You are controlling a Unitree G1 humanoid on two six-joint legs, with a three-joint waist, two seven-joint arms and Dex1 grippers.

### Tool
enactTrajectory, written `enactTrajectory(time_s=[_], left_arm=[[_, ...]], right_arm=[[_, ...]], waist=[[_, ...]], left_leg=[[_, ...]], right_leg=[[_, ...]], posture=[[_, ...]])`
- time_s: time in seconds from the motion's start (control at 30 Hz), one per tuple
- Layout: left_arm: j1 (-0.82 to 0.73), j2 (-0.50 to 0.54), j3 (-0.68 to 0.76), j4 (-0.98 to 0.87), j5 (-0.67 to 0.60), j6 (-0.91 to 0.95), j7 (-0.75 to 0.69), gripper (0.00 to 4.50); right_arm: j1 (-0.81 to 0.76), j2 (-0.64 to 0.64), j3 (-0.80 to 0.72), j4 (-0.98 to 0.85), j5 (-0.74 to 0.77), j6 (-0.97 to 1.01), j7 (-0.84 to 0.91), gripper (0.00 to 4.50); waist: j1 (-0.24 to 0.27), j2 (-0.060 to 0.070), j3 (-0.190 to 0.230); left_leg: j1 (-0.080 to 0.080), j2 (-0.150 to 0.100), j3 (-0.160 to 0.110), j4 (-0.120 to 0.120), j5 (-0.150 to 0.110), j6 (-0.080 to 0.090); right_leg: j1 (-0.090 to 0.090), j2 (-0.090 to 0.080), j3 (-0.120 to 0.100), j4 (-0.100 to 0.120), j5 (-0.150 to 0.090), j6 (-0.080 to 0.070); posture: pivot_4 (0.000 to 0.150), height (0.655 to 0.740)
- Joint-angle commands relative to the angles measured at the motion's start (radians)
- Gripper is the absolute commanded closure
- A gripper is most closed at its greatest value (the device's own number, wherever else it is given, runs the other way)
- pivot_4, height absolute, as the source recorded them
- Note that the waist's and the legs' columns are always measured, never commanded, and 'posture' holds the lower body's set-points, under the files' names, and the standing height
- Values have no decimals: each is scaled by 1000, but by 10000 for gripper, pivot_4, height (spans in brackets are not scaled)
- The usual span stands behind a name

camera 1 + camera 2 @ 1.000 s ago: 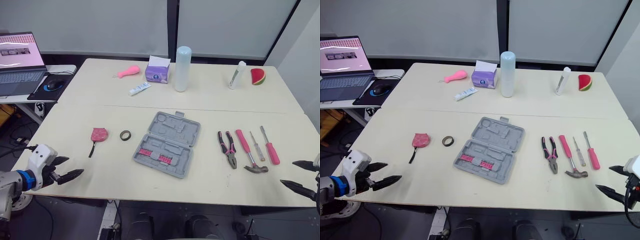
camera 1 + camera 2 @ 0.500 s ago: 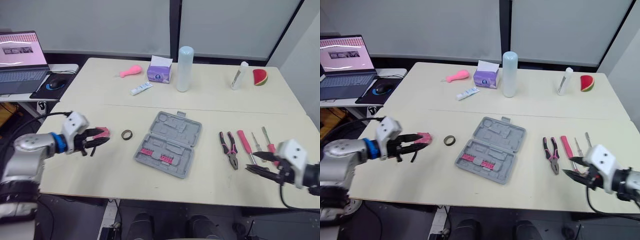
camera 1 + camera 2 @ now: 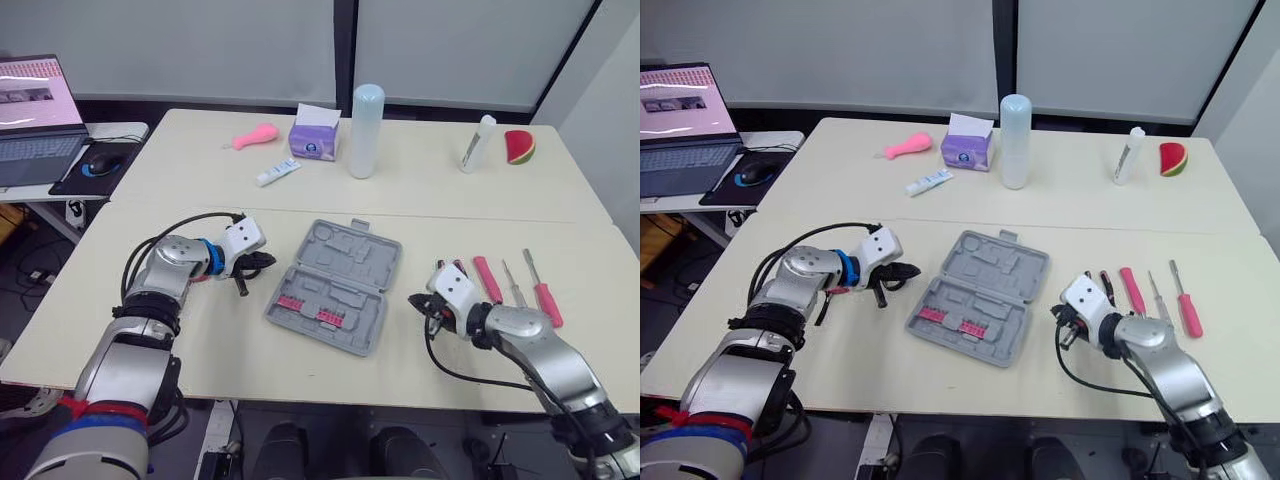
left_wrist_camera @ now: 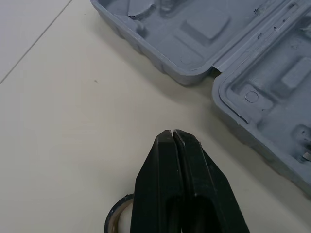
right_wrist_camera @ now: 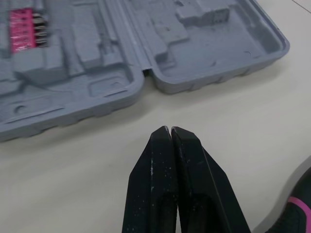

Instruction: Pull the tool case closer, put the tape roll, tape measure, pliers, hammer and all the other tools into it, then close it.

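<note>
**Q.** What is laid out, from the largest item down?

**A.** The table (image 3: 300, 230) carries the tool case (image 3: 335, 288) at its middle. The case lies open and flat, set at an angle, with 2 grey halves joined at the hinge and a pink insert in the near half. The case has not yet been drawn in.

**Q.** And the 2 grippers?

**A.** The left gripper (image 4: 172, 133) lies just beside the case's left edge. Its fingers are pressed together, with nothing between them. The right gripper (image 5: 170, 130) points at the right edge near the hinge notch, also pinched closed and empty. Neither touches the case.

**Q.** Which smaller items matter here?

**A.** The pliers (image 5: 296, 194) lie just beside the right gripper, and the hammer (image 3: 484, 278) lies a little farther out. The tape roll (image 4: 112, 221) lies directly under the left fingers.

**Q.** How should the pull be done well?

**A.** The step in hand appears to be drawing the case closer. Both sets of fingers would probably need to part and take a rim on each side. Alternatively, they could stay closed and hook behind the far edges. An equal pull from both sides should keep the angled case from turning further. A low, slow drag should keep the halves flat. The left arm should avoid dragging the tape roll along.
</note>
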Motion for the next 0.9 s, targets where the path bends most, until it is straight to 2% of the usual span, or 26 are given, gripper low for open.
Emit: enactTrajectory(time_s=[0.03, 0.43, 0.63, 0.9], left_arm=[[-56, -17, -13, 72, 45, -40, 56, 45000], [-87, -82, 0, 157, 70, -63, 98, 45000], [-88, -123, 10, 166, 72, -73, 119, 45000], [-67, -144, 2, 142, 61, -84, -37, 45000]], right_arm=[[-50, 28, 30, 42, -30, -13, -14, 44904], [-146, 115, 85, 212, -81, -57, -12, 44904], [-160, 127, 88, 236, -87, -75, -2, 44904], [-168, 125, 91, 226, -84, -85, 36, 44904]], waist=[[0, 0, 0], [-1, 0, 0], [-1, 0, 0], [-2, 0, 0]], left_leg=[[0, 0, 0, 0, 0, 0], [1, 0, 2, 2, 1, 0], [1, 0, 4, 3, 1, 0], [1, 0, 6, 3, 1, 0]], right_leg=[[0, -1, 0, 0, 0, 0], [-6, -3, -1, 12, 0, 0], [-10, -5, -3, 16, 0, 0], [-11, -5, -3, 16, 0, 0]], posture=[[1500, 6921], [1500, 6921], [1500, 6921], [1500, 6921]])
